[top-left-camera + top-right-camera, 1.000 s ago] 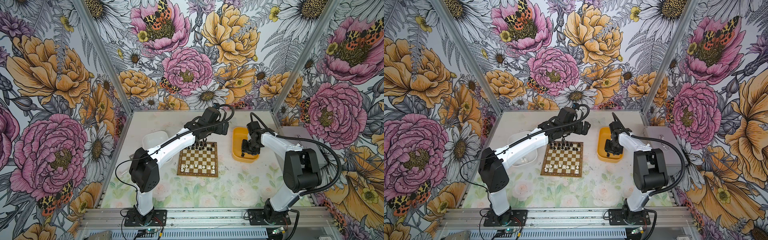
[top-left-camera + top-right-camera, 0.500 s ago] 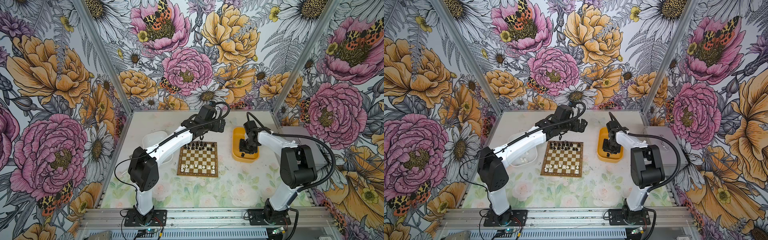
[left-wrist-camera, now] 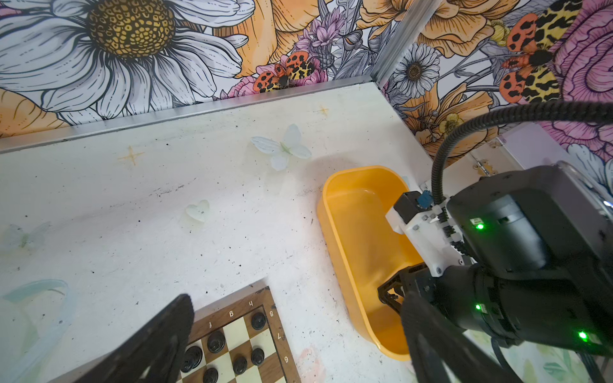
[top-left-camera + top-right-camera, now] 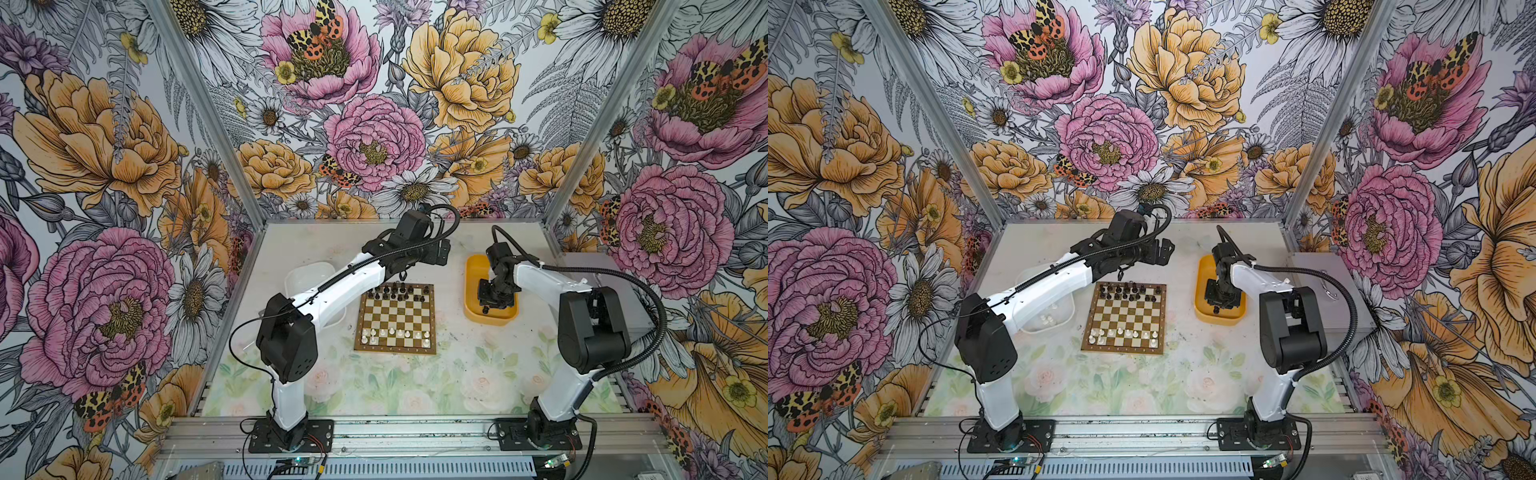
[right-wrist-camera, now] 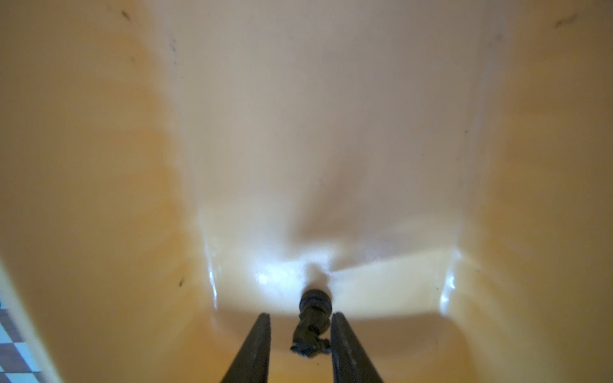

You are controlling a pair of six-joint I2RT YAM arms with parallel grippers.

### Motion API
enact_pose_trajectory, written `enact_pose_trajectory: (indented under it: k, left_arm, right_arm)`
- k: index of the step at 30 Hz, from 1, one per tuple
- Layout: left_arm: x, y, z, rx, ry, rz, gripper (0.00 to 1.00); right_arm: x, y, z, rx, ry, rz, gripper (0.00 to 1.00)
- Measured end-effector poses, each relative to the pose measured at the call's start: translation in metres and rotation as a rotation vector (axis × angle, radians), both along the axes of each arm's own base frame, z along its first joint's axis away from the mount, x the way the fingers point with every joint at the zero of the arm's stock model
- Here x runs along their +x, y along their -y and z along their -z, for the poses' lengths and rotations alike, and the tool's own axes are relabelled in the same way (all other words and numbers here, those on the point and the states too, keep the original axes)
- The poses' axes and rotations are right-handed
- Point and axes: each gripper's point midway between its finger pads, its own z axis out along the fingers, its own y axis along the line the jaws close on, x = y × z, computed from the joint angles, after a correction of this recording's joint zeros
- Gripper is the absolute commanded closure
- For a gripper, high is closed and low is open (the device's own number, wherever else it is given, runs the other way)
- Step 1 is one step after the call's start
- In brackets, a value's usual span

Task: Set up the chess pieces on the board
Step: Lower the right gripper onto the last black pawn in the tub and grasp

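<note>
My right claw (image 5: pixel 299 316) is down in the tray (image 5: pixel 331 132), jaws part-spread either side of a black piece (image 5: pixel 313 318) — not pinching it yet, with a gap on one side. The piece looks tipped over, though I can't be sure. A squeeze off-centre could shove it along the slick plastic and pop it free, or catch it crooked so it topples among the black men (image 4: pixel 395 291) on the board (image 4: pixel 397 318). My left claw (image 3: pixel 295 298) hangs spread wide by the board's far corner — our paths could clash there.
</note>
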Motion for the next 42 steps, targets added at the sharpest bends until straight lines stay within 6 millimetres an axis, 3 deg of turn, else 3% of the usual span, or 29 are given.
enact_pose_trajectory:
  k: [22, 34, 42]
  left_arm:
    - [-0.003, -0.002, 0.013, 0.019, -0.021, -0.001, 0.01]
    - [-0.004, -0.004, 0.021, 0.031, -0.034, -0.001, 0.01]
    - [-0.004, -0.004, 0.021, 0.032, -0.034, -0.001, 0.01]
  right_arm:
    - [-0.003, -0.002, 0.003, -0.002, -0.010, -0.009, 0.72]
    - [-0.004, 0.000, 0.008, -0.015, -0.022, -0.011, 0.80]
    - [-0.004, 0.001, 0.008, -0.019, -0.022, -0.011, 0.79]
